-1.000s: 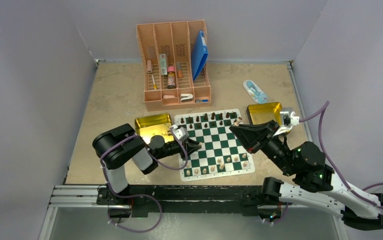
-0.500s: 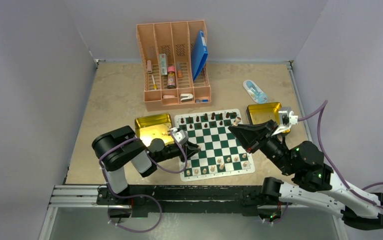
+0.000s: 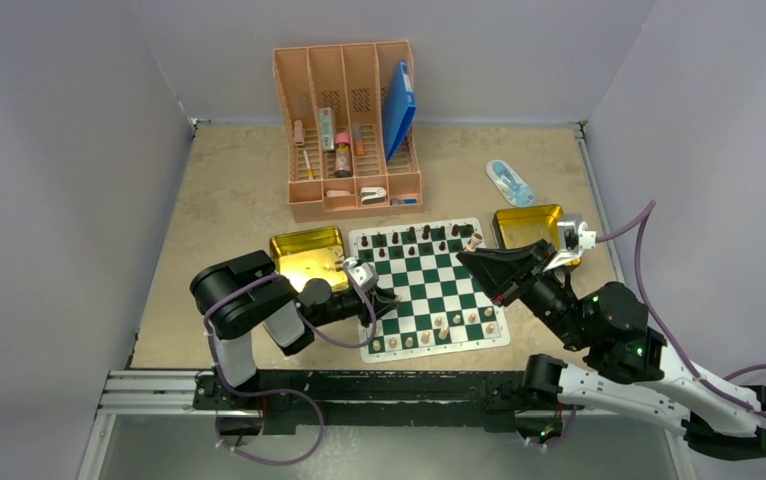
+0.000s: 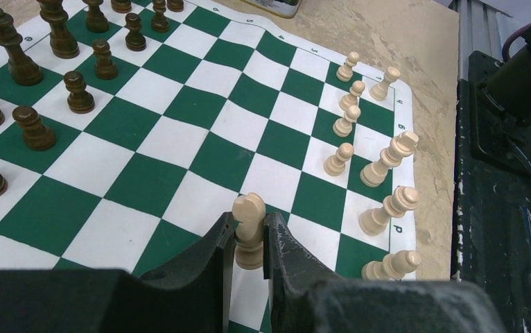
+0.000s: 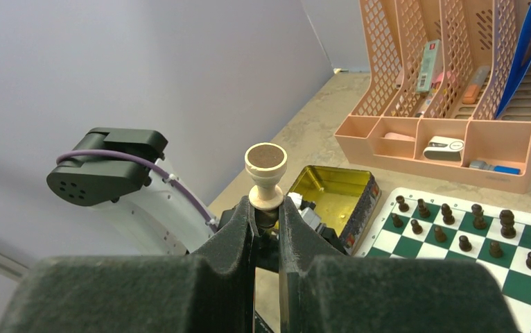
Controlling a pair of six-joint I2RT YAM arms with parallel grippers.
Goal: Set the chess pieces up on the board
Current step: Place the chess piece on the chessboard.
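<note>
The left gripper (image 4: 247, 244) pinches a pale tan piece (image 4: 248, 211) upright, low over the left edge of the green-and-white board (image 3: 421, 276). The right gripper (image 5: 266, 211), raised above the board's right side, clamps the stem of an upturned pale piece (image 5: 265, 161), its felt base facing up. Dark pieces (image 4: 32, 127) fill the far rows, and other pale pieces (image 4: 387, 158) stand along the near edge.

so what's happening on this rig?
Chess setup on the green-and-white checkered board, both arms at work. The left gripper is shut on an upright pale tan wooden piece, low at the board's left side. The right gripper is shut on another pale piece, base-up, over the board's right side. Dark brown pieces stand along the far rows; some pale pieces line the near edge.
</note>
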